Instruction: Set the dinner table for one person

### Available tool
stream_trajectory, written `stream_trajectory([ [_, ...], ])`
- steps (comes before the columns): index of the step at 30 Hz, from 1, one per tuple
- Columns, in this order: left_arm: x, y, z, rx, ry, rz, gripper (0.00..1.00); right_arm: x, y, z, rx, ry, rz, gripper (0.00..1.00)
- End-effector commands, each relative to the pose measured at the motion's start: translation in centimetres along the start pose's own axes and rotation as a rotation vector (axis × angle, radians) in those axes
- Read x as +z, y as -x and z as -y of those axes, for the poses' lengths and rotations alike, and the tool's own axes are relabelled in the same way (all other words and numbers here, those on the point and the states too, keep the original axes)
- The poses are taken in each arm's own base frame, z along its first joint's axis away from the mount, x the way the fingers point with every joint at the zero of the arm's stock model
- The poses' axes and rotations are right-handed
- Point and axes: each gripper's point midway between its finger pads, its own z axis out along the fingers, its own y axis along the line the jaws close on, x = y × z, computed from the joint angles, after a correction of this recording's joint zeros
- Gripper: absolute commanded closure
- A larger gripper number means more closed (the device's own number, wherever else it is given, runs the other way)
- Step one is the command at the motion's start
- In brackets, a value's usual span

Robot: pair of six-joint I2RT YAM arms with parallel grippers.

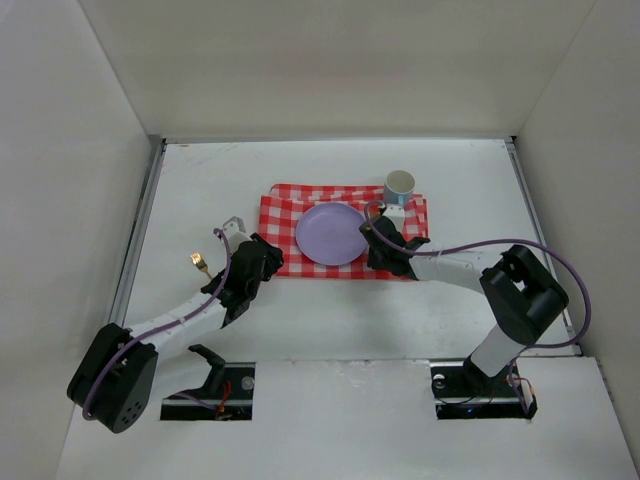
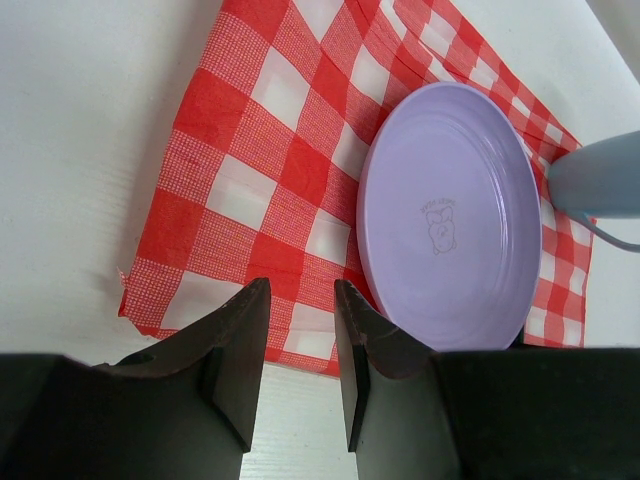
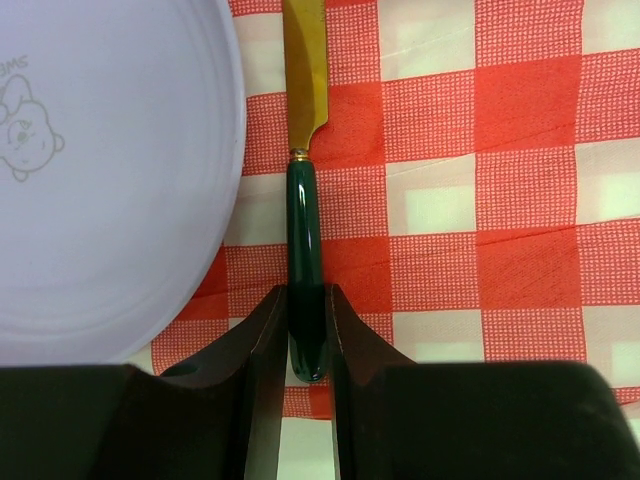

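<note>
A red-and-white checkered cloth (image 1: 285,215) lies mid-way on the white dinner table (image 1: 200,180). On it are a lilac plate (image 1: 331,233) and a white-and-blue cup (image 1: 400,185). My right gripper (image 3: 305,292) is shut on the dark green handle of a gold-bladed knife (image 3: 305,215), which lies along the plate's (image 3: 110,200) right side over the cloth (image 3: 470,200). My left gripper (image 2: 300,290) is open and empty, low over the cloth's (image 2: 250,150) near left edge, beside the plate (image 2: 445,215). A gold fork (image 1: 200,264) lies on the table to the left of my left gripper (image 1: 270,252).
Thin grey rails (image 1: 140,230) run along the left and right sides of the table, with white walls beyond. The cup (image 2: 600,175) shows at the right edge of the left wrist view. My right gripper (image 1: 380,245) sits at the plate's right rim.
</note>
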Motion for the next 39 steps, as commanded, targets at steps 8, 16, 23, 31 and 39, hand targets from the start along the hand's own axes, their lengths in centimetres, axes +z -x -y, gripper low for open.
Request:
stream_trajectory([
  [8, 0.4, 0.2, 0.3, 0.015, -0.007, 0.016, 0.71, 0.0, 1.0, 0.0, 0.014, -0.022, 0.029, 0.81],
  [16, 0.2, 0.6, 0.1, 0.016, -0.006, 0.027, 0.70, -0.2, 0.7, 0.4, 0.028, -0.027, 0.039, 0.65],
  [23, -1.3, 2.1, -0.6, 0.029, 0.029, 0.029, 0.66, -3.8, 4.1, -0.4, 0.039, 0.053, 0.133, 0.47],
  [31, -4.9, 3.7, -5.6, 0.087, 0.223, 0.004, 0.65, -10.6, 10.7, 0.3, 0.139, 0.194, 0.376, 0.73],
  [39, -7.1, 3.7, -12.1, 0.102, 0.510, -0.033, 0.66, -12.2, 11.4, -0.7, 0.200, 0.373, 0.527, 0.75],
])
